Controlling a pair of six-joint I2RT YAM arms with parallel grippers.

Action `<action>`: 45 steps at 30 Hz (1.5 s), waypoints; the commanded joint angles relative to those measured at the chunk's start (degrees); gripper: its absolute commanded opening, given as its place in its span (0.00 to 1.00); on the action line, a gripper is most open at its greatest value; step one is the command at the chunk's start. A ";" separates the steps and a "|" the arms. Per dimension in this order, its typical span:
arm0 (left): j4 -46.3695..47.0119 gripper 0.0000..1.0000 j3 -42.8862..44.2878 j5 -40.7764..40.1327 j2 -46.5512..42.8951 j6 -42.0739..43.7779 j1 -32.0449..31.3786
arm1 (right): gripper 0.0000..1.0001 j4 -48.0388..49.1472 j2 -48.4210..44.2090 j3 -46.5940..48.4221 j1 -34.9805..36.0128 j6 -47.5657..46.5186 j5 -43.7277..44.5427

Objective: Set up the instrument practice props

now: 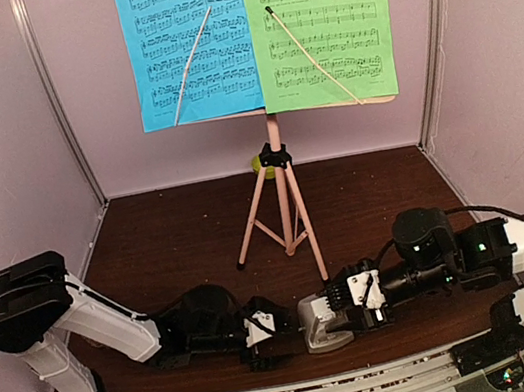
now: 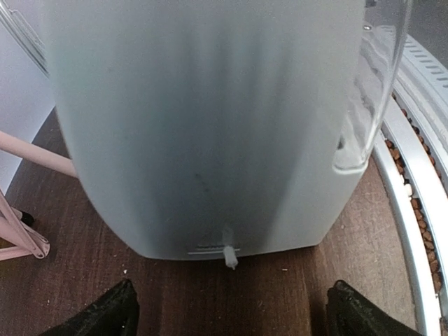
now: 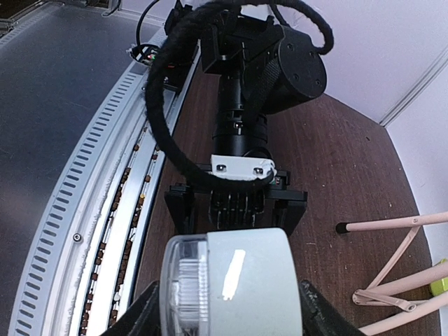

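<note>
The metronome [image 1: 322,328] is held above the near edge of the brown table [image 1: 169,243], near the middle, between the two pincers and well in front of the stand. From above it is a small pale grey-white block with rounded corners. In the left wrist view its body [image 2: 203,126] fills the frame as a smooth, frosted white shell that narrows toward a small white peg, with the clear cover [image 2: 371,84] curving off its right side. The right gripper [image 1: 349,311] grasps it: in the right wrist view its dark fingers [image 3: 140,315] press either side of the metronome. The left gripper [image 1: 269,332] is released, its fingers [image 2: 98,318] spread wide and just short of the shell, with bare table between them. The metronome is lifted off the table. At the far middle stands the pink music stand [image 1: 277,153] on tripod legs. It carries the blue sheet [image 1: 185,47] on the left and the green sheet [image 1: 323,23] on the right, each crossed by a thin pink retaining arm.
</note>
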 commanded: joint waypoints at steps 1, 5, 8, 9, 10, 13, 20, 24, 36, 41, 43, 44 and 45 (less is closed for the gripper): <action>7.60 0.97 1.18 -0.57 1.84 3.01 -0.21 | 0.08 3.77 0.58 4.41 1.03 -4.03 0.95; 11.29 0.98 0.81 -1.58 3.18 3.63 -0.12 | 0.08 3.39 1.65 4.64 1.50 -4.87 1.06; 12.97 0.98 0.52 -0.87 3.77 3.66 -0.04 | 0.08 3.36 2.21 4.51 1.90 -5.56 1.23; 13.10 0.97 0.52 -0.26 3.94 3.78 0.09 | 0.07 3.23 2.41 4.50 2.03 -5.75 1.31; 13.08 0.97 0.64 0.44 4.09 3.81 0.20 | 0.07 3.17 2.56 4.45 2.13 -6.01 1.51; 12.01 0.93 1.43 2.26 4.73 4.15 0.53 | 0.07 3.35 2.77 4.27 2.40 -6.49 1.83; 11.53 0.89 2.51 4.47 6.43 4.44 2.02 | 0.06 3.64 3.12 3.99 2.82 -7.15 2.29; 11.22 0.86 3.68 5.17 7.17 4.60 2.48 | 0.06 4.01 3.30 3.70 3.03 -7.19 2.44; 9.90 0.72 5.56 7.09 9.52 5.59 3.21 | 0.05 4.39 2.79 2.91 3.11 -7.53 3.08; 10.35 0.75 5.96 7.66 10.39 5.55 3.28 | 0.04 4.49 2.77 2.67 3.08 -7.57 3.20; 10.08 0.71 6.18 8.04 10.26 5.66 3.25 | 0.04 4.49 2.77 2.64 3.09 -7.59 3.21; 10.14 0.68 6.11 8.07 10.16 5.71 3.30 | 0.04 4.52 2.77 2.59 3.08 -7.65 3.25; 10.11 0.66 6.08 8.07 9.97 5.76 3.35 | 0.04 4.51 2.76 2.64 3.08 -7.66 3.21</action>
